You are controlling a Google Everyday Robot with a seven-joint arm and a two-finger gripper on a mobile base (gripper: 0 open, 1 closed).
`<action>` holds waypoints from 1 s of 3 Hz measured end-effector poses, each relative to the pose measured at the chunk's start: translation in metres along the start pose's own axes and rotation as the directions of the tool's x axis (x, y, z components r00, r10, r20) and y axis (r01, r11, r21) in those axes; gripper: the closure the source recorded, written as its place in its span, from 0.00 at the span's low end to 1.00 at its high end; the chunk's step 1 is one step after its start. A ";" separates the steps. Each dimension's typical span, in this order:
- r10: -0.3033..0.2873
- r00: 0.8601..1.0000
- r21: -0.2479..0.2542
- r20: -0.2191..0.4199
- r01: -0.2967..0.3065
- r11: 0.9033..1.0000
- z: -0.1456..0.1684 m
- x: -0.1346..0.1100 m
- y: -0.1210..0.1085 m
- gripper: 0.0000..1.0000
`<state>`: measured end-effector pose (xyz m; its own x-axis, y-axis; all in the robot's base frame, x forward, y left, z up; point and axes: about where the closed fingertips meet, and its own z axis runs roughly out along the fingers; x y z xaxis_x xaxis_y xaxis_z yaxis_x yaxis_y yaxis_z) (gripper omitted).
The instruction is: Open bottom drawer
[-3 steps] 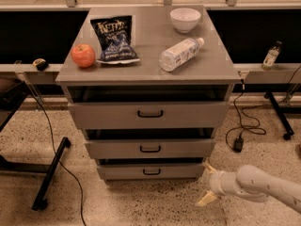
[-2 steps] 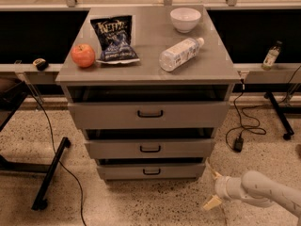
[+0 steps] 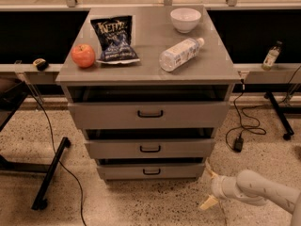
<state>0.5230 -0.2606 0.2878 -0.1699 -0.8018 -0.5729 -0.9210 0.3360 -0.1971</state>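
Observation:
The grey cabinet (image 3: 148, 74) has three drawers. The bottom drawer (image 3: 151, 171) is the slimmest front, low near the floor, with a small black bar handle (image 3: 151, 172) at its centre. It stands slightly out from the cabinet. My gripper (image 3: 209, 188) is low at the right, just beyond the drawer's right end, not touching it. Its two pale fingers (image 3: 208, 202) are spread apart and hold nothing. The white arm (image 3: 263, 192) comes in from the lower right.
On the cabinet top lie a red apple (image 3: 83, 55), a chip bag (image 3: 114, 39), a plastic bottle (image 3: 180, 54) and a white bowl (image 3: 185, 19). A black cable and plug (image 3: 238, 142) lie on the floor at right. A black stand leg (image 3: 51, 172) is at left.
My gripper and arm have moved a little to the right and down, away from the drawer's right end. The drawers have not moved.

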 end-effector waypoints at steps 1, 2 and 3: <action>-0.051 0.997 -0.021 -0.060 0.050 0.999 0.030 -0.005 0.007 0.00; -0.148 0.987 -0.049 -0.063 0.145 0.988 0.069 -0.015 0.004 0.00; -0.148 0.987 -0.049 -0.063 0.145 0.988 0.069 -0.015 0.004 0.00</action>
<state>0.5461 -0.2133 0.2403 -0.0531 -0.8721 -0.4864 -0.9519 0.1914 -0.2394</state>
